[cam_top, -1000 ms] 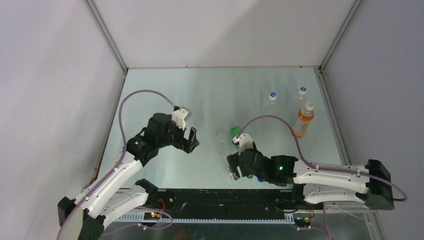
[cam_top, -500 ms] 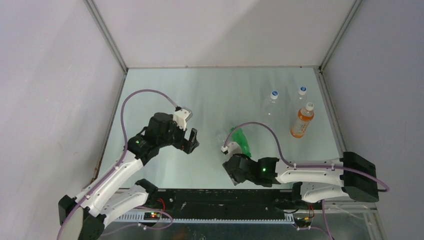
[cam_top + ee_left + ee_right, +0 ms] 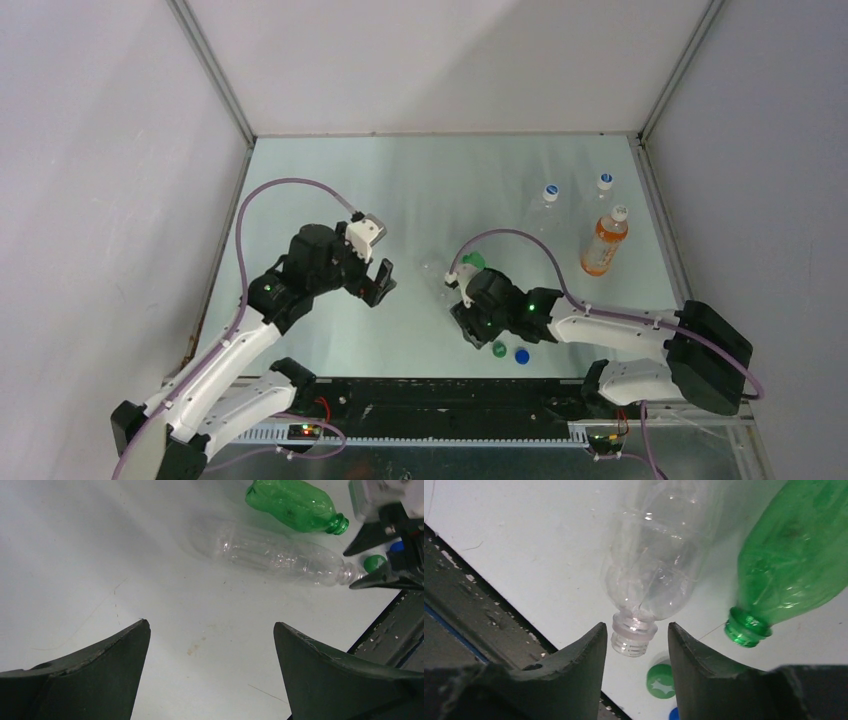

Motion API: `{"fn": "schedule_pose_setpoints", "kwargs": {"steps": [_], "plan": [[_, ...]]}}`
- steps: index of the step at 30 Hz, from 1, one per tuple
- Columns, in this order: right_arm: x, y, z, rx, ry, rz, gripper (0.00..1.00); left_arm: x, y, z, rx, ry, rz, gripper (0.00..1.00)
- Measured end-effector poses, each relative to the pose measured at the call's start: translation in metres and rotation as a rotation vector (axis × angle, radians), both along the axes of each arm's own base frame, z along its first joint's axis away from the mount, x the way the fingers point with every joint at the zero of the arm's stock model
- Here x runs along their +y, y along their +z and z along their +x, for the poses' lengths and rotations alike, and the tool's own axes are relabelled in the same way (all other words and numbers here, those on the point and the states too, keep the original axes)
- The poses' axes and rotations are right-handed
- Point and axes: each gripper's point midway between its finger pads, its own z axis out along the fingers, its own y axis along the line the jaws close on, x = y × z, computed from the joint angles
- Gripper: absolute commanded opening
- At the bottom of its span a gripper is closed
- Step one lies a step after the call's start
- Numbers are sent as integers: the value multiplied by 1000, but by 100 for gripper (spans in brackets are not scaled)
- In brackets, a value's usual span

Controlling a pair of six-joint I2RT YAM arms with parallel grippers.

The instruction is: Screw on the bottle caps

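Observation:
A clear bottle and a green bottle lie uncapped side by side, necks toward the near edge. A green cap and a blue cap lie loose just beyond the necks; both show from above, green cap, blue cap. My right gripper is open, its jaws either side of the clear bottle's neck, with gaps on both sides. It shows from above. My left gripper is open and empty, over bare table left of the clear bottle. No loose white-and-blue cap shows.
Two upright clear bottles with white-and-blue caps on and an orange bottle with a white cap stand at the back right. The black front rail runs close in front of the loose caps. Grey walls enclose the table.
My right gripper has moved down to the clear bottle's neck, uncovering the green and blue caps. The left arm has barely moved.

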Motion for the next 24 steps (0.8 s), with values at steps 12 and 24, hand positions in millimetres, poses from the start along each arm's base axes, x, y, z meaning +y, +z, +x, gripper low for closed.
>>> {"fn": "schedule_pose_setpoints", "kwargs": {"steps": [12,24], "plan": [[-24,15,51,9,-125,94,85,-34,-9,9,-46,-222,83,100],[-46,117,75,-99,-235,464,99,-107,-47,-4,-24,-587,248,100]]}}
